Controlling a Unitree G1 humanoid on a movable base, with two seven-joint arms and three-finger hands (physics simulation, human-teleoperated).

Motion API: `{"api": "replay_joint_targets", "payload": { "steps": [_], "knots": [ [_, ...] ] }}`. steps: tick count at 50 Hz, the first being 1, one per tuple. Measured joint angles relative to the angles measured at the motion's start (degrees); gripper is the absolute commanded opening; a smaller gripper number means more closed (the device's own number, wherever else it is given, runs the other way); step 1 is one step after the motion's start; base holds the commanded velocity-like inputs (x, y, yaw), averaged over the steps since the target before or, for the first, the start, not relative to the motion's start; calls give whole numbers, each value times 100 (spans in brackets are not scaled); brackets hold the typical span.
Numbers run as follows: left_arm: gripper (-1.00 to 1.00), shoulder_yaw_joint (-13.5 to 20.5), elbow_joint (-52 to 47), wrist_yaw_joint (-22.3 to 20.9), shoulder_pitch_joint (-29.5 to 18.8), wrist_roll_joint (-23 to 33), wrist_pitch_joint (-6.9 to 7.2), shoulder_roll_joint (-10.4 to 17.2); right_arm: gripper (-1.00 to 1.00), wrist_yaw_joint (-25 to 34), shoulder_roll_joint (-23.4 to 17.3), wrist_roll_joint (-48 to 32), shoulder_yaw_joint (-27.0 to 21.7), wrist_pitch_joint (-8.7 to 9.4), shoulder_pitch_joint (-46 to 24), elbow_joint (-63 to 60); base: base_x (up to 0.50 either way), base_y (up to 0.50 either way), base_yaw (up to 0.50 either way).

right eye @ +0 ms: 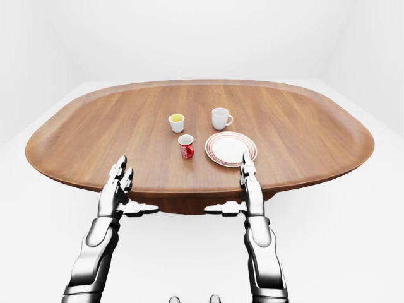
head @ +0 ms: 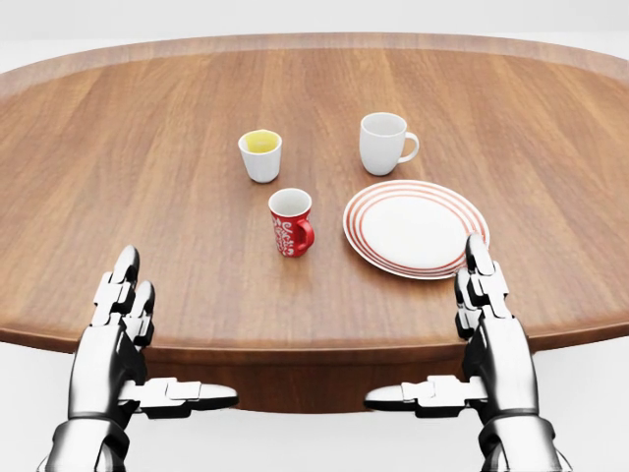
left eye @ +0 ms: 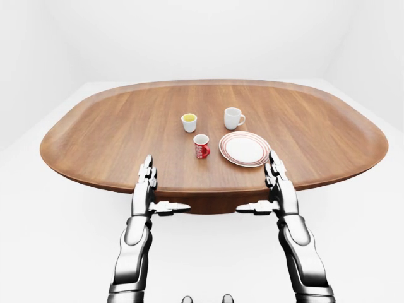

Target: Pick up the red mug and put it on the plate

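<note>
Red ceramic mug [head: 291, 222] upright, far-left of spread right hand [head: 488, 329], farther than spread left hand [head: 120, 329]; red-ringed white plate [head: 415, 226] right.

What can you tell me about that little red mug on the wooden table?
The small glossy red mug with a white pattern stands upright on the oval brown wooden table. Its inside is white and looks empty, and its handle points toward the head view's right, at the white red-ringed round plate beside it. A gap separates them. Nothing touches the mug except the table; both hands are well short of it.
</note>
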Motion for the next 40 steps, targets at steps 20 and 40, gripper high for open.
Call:
{"api": "replay_joint_targets", "payload": {
  "steps": [20, 40],
  "knots": [
    [100, 279, 802, 55, -1794, -101, 274, 472, 100, 63, -592, 285, -558, 105, -1483, -5, 0, 0, 0],
    [100, 436, 2329, 231, -3191, -130, 274, 937, 100, 229, -1040, 297, -746, 105, -2449, 43, 0, 0, 0]
  ]
}}
